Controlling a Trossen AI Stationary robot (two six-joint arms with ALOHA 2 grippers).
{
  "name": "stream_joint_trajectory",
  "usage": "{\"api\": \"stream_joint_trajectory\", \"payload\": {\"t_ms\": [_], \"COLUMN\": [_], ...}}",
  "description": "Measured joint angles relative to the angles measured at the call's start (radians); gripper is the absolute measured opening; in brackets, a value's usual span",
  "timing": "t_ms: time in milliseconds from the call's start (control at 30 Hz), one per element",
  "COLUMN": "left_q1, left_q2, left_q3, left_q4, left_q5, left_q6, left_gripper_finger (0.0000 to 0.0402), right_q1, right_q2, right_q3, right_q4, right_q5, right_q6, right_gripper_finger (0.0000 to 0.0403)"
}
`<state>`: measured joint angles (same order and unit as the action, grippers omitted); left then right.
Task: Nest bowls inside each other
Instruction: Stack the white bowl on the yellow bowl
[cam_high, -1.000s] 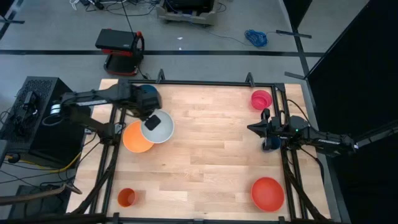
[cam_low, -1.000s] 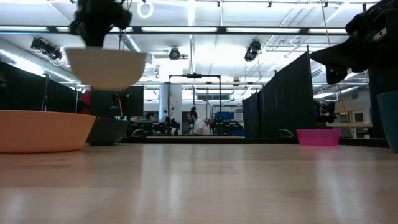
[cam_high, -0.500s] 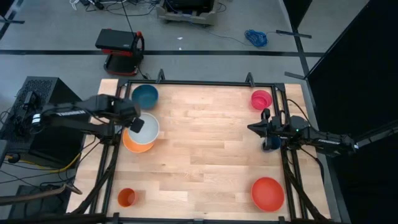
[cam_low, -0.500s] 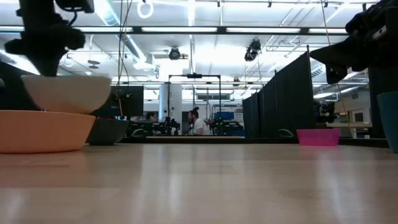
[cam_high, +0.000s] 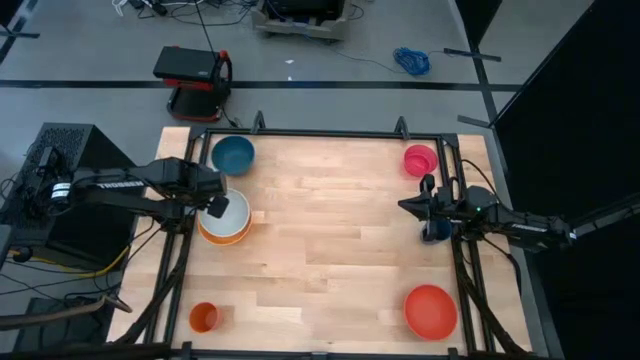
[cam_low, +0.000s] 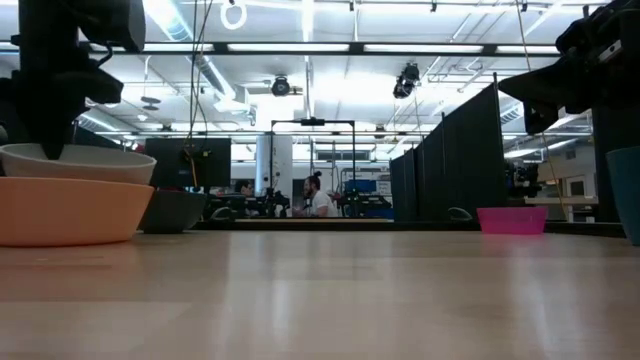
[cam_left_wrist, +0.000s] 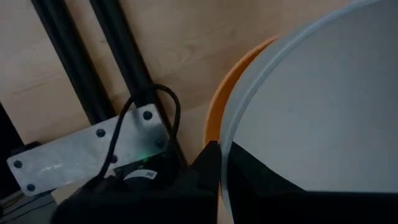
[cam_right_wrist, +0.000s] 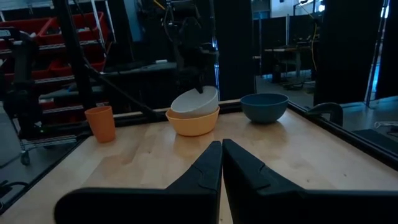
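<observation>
Wooden tabletop, nine o'clock side: my left gripper (cam_high: 214, 206) is clamped on the rim of the pale bowl (cam_high: 230, 211), seated tilted in the orange bowl (cam_high: 222, 236), so releasing risks it rocking out; right gripper (cam_high: 407, 206) idles closed at three o'clock.

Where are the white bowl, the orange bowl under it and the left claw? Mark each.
white bowl (cam_high: 231, 212), high view, on its inner floor.
orange bowl (cam_low: 70, 212), low view, on its outer wall.
left claw (cam_high: 214, 206), high view, at the white bowl's rim.

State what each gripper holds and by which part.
The left gripper pinches the pale white-blue bowl by its rim, inside the orange bowl. The right gripper is shut on nothing.
</observation>
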<state>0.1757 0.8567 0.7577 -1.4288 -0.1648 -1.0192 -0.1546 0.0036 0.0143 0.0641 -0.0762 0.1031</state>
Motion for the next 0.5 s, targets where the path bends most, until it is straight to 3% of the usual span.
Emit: {"api": "stream_joint_trajectory", "payload": {"t_ms": [500], "left_q1": [0.000], "left_q2": [0.001], "left_q3": [-0.003], "left_q4": [0.052], "left_q5": [0.069], "left_q6": [-0.006], "left_gripper_finger": [0.0033], "right_q1": [0.000], "right_q2": [0.000], "right_q3": [0.000], "right_q4": [0.001], "right_q5": [0.000], "right_q6": [-0.001], "right_gripper_finger": [0.0000]}}
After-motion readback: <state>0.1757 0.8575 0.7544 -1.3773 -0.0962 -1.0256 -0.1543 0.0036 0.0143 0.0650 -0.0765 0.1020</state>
